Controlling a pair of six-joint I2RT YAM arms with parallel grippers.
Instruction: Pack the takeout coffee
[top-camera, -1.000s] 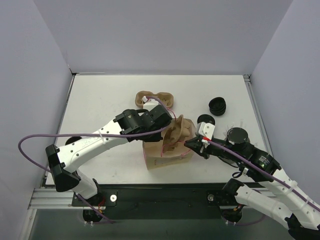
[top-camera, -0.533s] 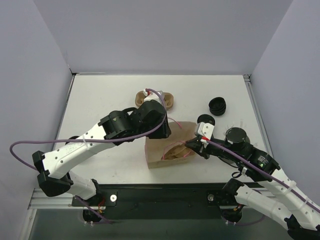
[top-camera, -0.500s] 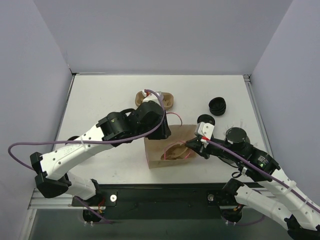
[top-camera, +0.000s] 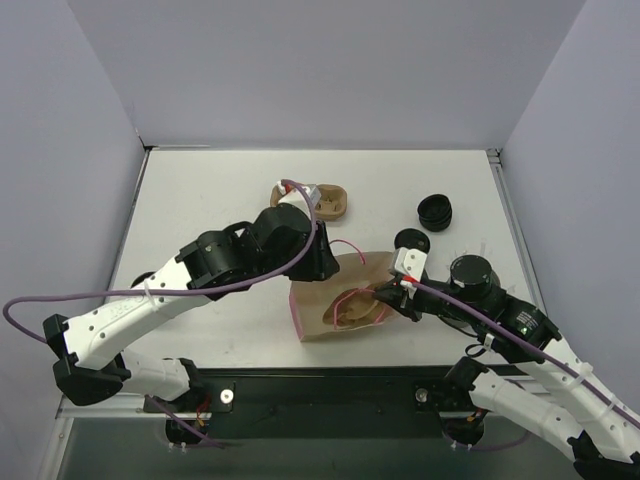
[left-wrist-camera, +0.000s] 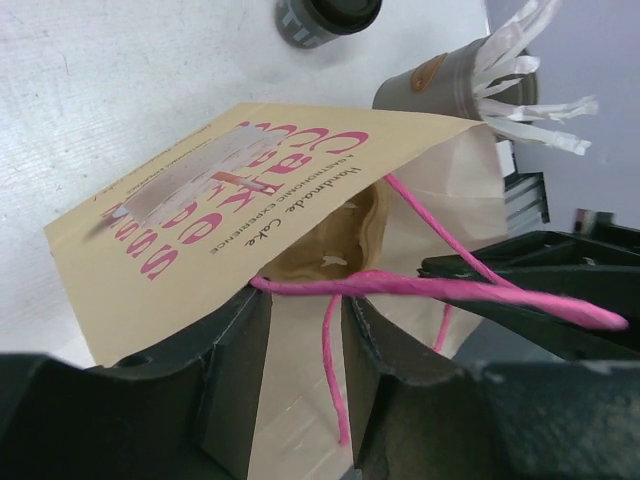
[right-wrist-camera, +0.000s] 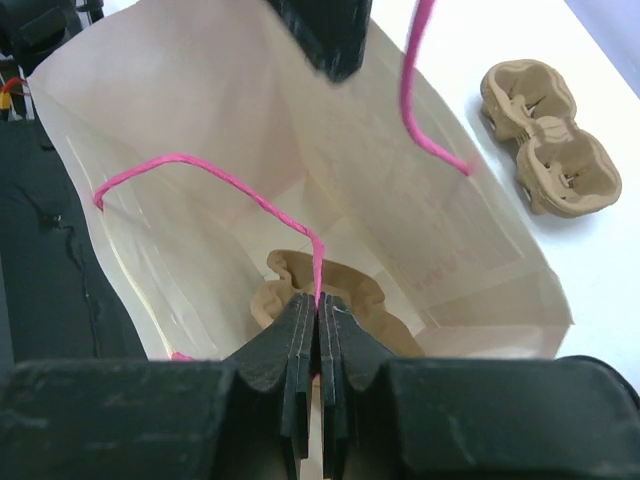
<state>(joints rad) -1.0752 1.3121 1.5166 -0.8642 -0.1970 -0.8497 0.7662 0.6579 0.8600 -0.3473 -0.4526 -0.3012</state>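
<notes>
Tan paper bag with pink string handles, near centre, mouth open. Brown pulp tray inside. Right gripper clenched on one pink handle. Left gripper at the bag's mouth, jaws apart, gripping nothing. Small black lidded cup stands just right of the bag.

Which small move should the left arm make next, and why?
Probably raise the left gripper straight up, clear of the paper bag. Its jaws stand open, the pulp tray already lies inside, and a pink handle crosses between its fingers, so sideways motion might snag it.
</notes>
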